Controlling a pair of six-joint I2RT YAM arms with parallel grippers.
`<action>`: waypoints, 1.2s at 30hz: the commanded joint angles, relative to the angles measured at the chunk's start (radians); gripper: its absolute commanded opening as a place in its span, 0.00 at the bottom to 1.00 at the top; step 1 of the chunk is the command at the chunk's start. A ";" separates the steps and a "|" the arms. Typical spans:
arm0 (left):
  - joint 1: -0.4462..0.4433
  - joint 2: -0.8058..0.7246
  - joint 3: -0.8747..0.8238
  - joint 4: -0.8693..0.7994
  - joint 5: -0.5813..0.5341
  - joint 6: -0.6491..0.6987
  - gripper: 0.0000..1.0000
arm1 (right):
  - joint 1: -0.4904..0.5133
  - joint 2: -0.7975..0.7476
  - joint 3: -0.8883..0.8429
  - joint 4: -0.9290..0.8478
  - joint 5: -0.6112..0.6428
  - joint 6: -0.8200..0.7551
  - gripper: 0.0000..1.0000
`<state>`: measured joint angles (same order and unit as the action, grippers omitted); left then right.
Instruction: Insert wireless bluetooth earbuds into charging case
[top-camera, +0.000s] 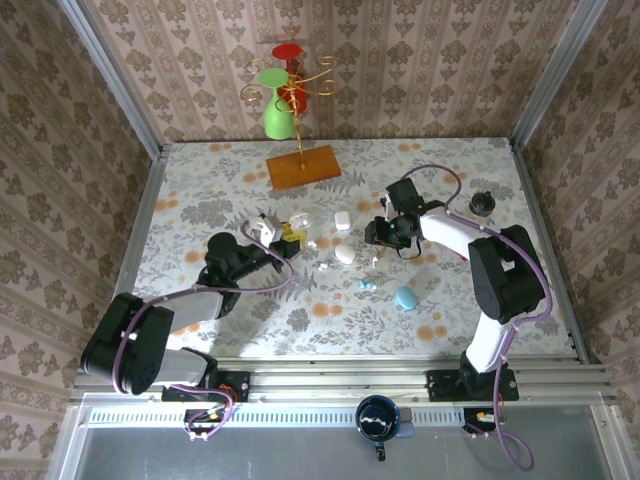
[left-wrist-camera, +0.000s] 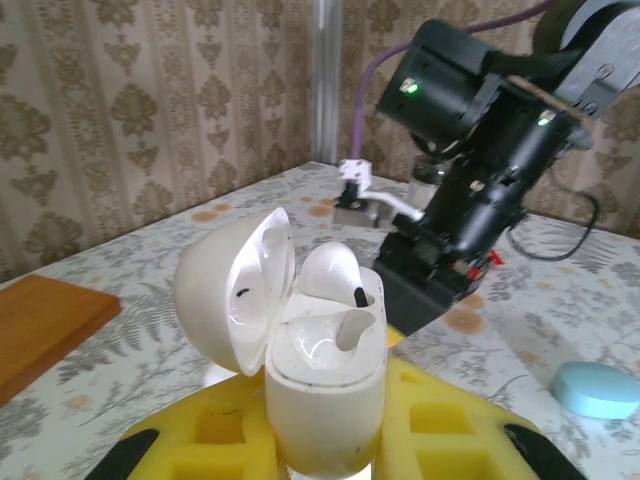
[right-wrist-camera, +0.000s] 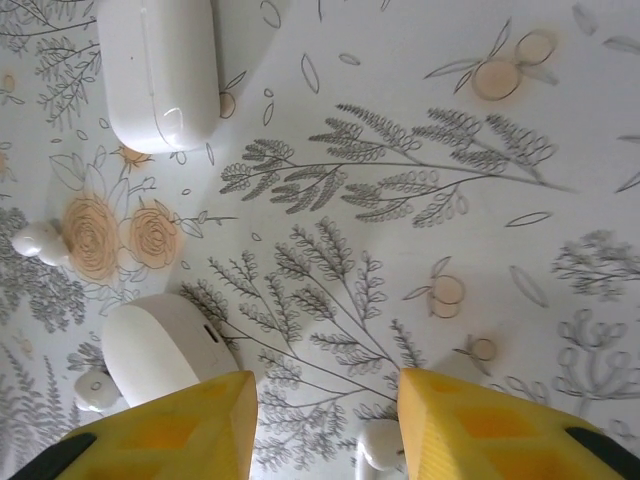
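Note:
My left gripper (left-wrist-camera: 325, 432) is shut on a white charging case (left-wrist-camera: 325, 375) and holds it upright above the table, its lid (left-wrist-camera: 232, 290) swung open to the left. One white earbud (left-wrist-camera: 333, 272) sits in the far slot; the near slot is bare. My right gripper (right-wrist-camera: 325, 410) hangs open just above the table, and a loose white earbud (right-wrist-camera: 383, 445) lies on the cloth by its right finger. In the top view the right gripper (top-camera: 380, 240) is right of the held case (top-camera: 297, 218). Pale blue earbuds (top-camera: 368, 285) lie in front.
Two closed white cases (right-wrist-camera: 160, 70) (right-wrist-camera: 165, 350) lie left of the right gripper, with loose white earbuds (right-wrist-camera: 40, 240) (right-wrist-camera: 95, 390) beside them. A blue case (top-camera: 406, 298) rests nearer the front. A wooden board (top-camera: 303, 166) with a wire stand is at the back, a black knob (top-camera: 482, 204) far right.

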<state>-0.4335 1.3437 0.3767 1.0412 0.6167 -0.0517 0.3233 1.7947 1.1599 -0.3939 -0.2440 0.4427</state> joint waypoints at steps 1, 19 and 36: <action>0.023 0.022 -0.013 0.035 -0.002 0.051 0.06 | 0.007 -0.018 0.056 -0.196 0.105 -0.097 0.44; -0.002 0.054 -0.098 0.081 -0.017 0.089 0.04 | 0.045 0.183 0.334 -0.548 0.045 -0.112 0.45; 0.013 0.105 -0.111 0.134 -0.026 0.081 0.04 | 0.045 0.347 0.455 -0.652 0.026 -0.164 0.40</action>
<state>-0.4301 1.4502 0.2741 1.1305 0.5858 0.0456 0.3656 2.1170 1.5898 -0.9916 -0.1959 0.2974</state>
